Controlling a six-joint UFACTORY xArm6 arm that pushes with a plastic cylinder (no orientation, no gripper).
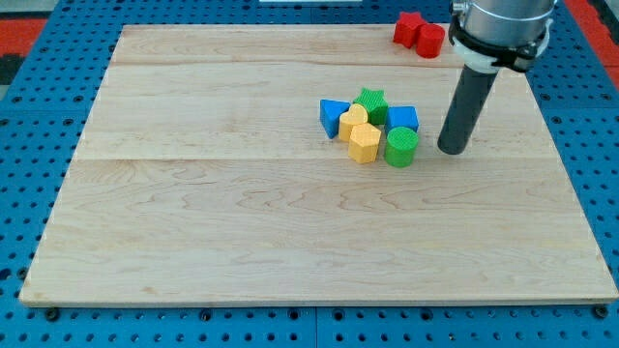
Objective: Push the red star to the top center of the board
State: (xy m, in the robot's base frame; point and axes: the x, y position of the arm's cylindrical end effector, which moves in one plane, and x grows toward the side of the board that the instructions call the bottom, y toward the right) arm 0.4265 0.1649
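The red star (407, 28) lies at the view's top right of the wooden board (193, 213), touching a red round block (430, 40) on its right. My tip (452, 149) rests on the board well below these red blocks, just to the right of a cluster of blocks. The rod rises toward the view's top right corner. The tip touches no block.
The cluster near the board's middle holds a blue triangle (334, 116), a green star (370, 101), a yellow block (353, 122), a yellow hexagon (365, 143), a blue block (403, 119) and a green cylinder (401, 147). Blue pegboard (29, 116) surrounds the board.
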